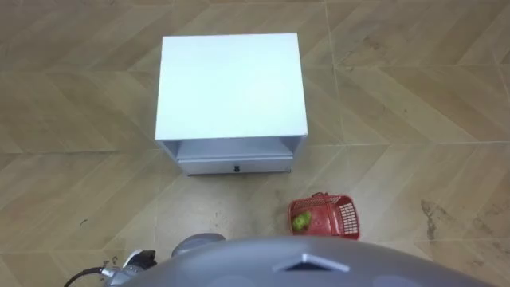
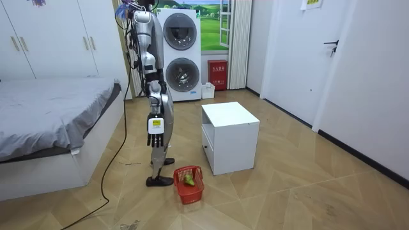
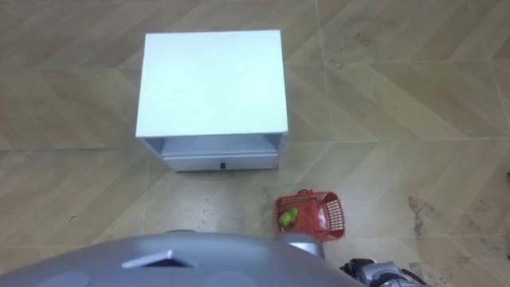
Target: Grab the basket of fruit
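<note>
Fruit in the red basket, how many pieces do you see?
1: a green fruit at the left end of the red basket on the floor. Others may be hidden behind the basket's wall.

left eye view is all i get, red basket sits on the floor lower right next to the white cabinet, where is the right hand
Observer: The right hand hangs at the robot's side in the room view, fingers straight and holding nothing.
Operator: is it bending toward the basket yet
Observer: No, the robot stands upright, with the fruit basket on the floor close to its feet.
Operator: what is behind it
Observer: A bed stands close behind the robot, on the room view's left.
</note>
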{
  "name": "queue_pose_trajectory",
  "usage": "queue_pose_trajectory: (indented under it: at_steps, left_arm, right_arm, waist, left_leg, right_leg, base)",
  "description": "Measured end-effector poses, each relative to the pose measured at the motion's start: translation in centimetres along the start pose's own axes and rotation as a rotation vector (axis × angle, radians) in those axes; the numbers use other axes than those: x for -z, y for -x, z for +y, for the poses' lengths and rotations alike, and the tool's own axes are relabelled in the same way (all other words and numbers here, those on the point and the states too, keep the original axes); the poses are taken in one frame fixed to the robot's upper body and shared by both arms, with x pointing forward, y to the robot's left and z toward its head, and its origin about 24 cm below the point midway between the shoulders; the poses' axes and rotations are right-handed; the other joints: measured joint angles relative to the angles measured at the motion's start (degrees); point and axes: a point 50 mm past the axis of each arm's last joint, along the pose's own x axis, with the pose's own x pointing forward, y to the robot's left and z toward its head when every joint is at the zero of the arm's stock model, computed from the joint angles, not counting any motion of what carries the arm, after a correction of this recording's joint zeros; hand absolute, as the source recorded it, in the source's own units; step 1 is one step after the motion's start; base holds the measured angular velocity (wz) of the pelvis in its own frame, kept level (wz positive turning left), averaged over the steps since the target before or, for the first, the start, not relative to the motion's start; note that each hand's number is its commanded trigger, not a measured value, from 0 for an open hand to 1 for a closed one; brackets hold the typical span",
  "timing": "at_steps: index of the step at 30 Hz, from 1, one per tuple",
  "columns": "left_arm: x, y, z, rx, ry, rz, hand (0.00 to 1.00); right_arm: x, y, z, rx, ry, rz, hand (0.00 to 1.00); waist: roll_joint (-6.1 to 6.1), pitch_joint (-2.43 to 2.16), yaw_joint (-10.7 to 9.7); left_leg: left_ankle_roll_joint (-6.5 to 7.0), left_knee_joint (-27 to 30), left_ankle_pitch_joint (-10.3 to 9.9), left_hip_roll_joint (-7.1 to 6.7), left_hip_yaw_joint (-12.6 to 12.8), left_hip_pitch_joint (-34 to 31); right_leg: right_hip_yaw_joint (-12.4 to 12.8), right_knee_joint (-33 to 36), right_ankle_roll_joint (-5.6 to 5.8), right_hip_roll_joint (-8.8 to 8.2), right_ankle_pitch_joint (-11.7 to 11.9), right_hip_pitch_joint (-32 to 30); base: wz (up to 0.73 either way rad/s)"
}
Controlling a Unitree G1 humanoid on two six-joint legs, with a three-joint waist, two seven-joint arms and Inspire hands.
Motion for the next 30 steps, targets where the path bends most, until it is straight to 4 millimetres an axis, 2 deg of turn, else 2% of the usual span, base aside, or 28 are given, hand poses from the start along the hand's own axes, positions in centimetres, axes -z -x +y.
queue_pose_trajectory:
  at_steps: [17,30]
  left_arm:
    - [-0.04,0.00,-0.11,0.019,-0.014,-0.002,0.00]
    - [0.01,0.01,-0.15,0.022,-0.013,-0.001,0.00]
  right_arm:
    - [-0.17,0.01,0.12,-0.003,0.000,-0.006,0.00]
    - [0.43,-0.06,0.28,-0.003,-0.006,0.007,0.00]
  waist:
    - [-0.26,0.08,-0.09]
    - [-0.17,0.10,-0.13]
  left_leg:
    - [-0.09,1.19,-0.07,-0.30,-1.24,-1.09]
    - [-0.25,1.73,-0.29,-0.44,-2.49,-1.19]
  right_leg:
    - [-1.26,-1.09,-0.18,-0.12,-0.22,0.31]
    - [-2.13,-1.06,-0.28,-0.17,-0.60,0.56]
  base:
    - [0.04]
    - [0.04]
